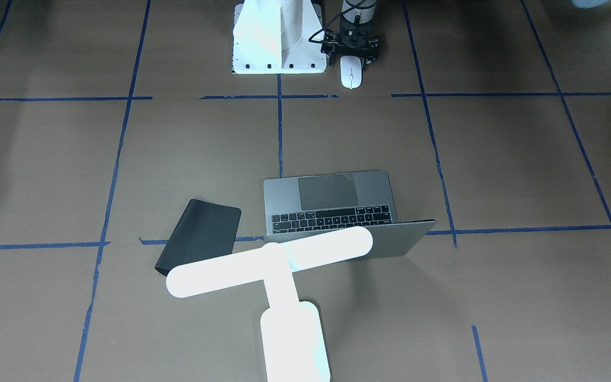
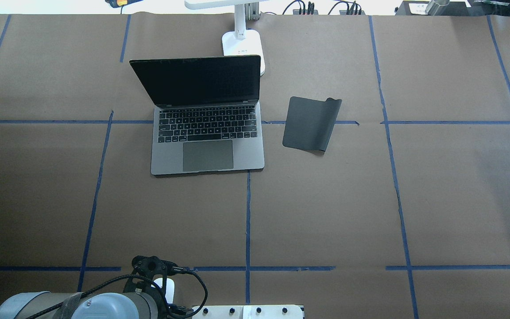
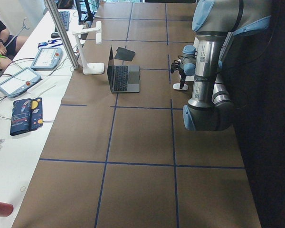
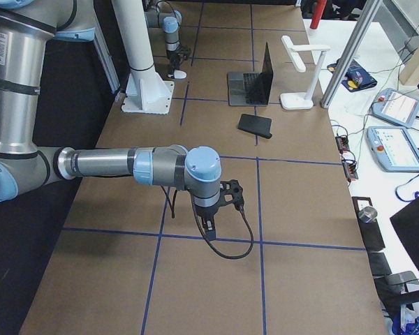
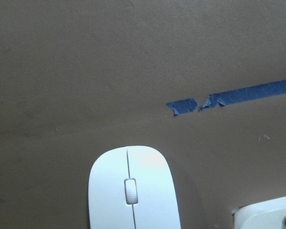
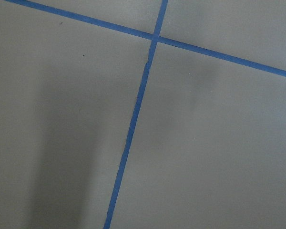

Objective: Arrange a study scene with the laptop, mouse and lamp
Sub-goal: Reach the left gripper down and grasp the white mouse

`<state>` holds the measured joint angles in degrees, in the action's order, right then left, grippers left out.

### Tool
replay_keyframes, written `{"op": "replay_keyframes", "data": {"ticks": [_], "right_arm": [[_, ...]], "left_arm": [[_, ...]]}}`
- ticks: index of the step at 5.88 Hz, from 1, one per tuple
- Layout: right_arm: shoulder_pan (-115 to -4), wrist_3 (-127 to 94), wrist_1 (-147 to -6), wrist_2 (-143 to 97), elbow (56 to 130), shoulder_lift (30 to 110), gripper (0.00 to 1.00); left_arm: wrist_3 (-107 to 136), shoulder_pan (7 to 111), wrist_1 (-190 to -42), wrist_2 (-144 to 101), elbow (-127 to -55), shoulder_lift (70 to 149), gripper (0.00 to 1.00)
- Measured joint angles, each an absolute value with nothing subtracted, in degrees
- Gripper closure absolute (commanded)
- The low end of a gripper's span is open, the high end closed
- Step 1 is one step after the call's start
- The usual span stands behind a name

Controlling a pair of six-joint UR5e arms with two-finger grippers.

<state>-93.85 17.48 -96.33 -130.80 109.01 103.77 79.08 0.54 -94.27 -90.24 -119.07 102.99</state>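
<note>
The silver-grey laptop (image 1: 332, 204) stands open mid-table, with its keyboard towards me; it also shows in the overhead view (image 2: 206, 133). The white T-shaped lamp (image 1: 268, 262) stands upright just behind the laptop's screen (image 2: 242, 42). The white mouse (image 1: 350, 72) lies flat on the table beside my base, and fills the bottom of the left wrist view (image 5: 131, 191). My left gripper (image 1: 352, 57) is low over the mouse's rear, jaws apart on either side of it. My right gripper (image 4: 227, 195) hangs over bare table far to my right; I cannot tell whether it is open or shut.
A flat black pad (image 2: 310, 124) lies to the right of the laptop with one corner curled up. The white bolted pedestal (image 1: 276, 37) stands right next to the mouse. Blue tape lines grid the brown table cover (image 2: 326, 212). Tablets and cables lie beyond the far edge.
</note>
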Motion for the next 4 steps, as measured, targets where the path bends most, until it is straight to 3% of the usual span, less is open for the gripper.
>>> {"op": "replay_keyframes", "data": {"ticks": [1,3,4], "right_arm": [[-93.8,17.4,-96.3,-130.8,109.0,103.8,0.00],[-93.8,17.4,-96.3,-130.8,108.9,103.8,0.00],[-93.8,17.4,-96.3,-130.8,108.9,103.8,0.00]], "left_arm": [[79.0,0.6,-94.1,-90.3,-119.0,102.8,0.00],[78.9,0.5,-93.9,-90.6,-118.1,103.0,0.25],[78.9,0.4,-93.9,-91.0,-117.8,103.2,0.46]]}}
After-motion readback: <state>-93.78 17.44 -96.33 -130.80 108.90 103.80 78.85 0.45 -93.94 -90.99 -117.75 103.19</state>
